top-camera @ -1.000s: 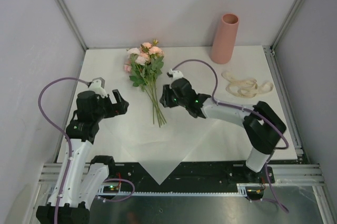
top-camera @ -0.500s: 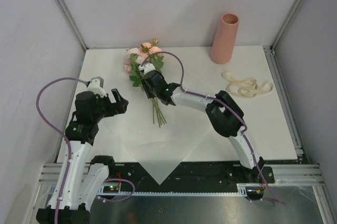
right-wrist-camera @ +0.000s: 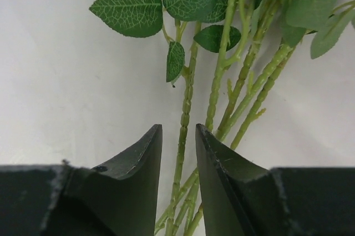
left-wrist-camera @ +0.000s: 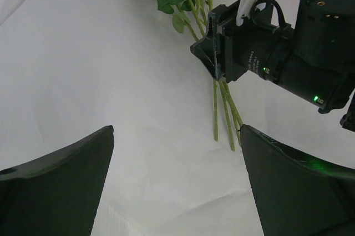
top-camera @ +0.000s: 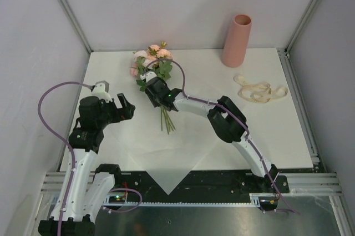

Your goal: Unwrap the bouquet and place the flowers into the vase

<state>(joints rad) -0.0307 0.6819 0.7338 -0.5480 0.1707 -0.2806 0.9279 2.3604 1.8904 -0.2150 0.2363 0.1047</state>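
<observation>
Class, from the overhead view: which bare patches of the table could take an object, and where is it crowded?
Free: the far strip between the flowers and the vase; the near-right stretch between the ribbon and the near edge. Crowded: centre-left, where the right gripper straddles the stems near the left gripper.

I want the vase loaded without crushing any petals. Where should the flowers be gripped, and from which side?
Take the flowers by the bare stems just below the lowest leaves, coming from above with the jaws straddling them. The bunch lies flat, and there the thin stems run close together, clear of petals.
</observation>
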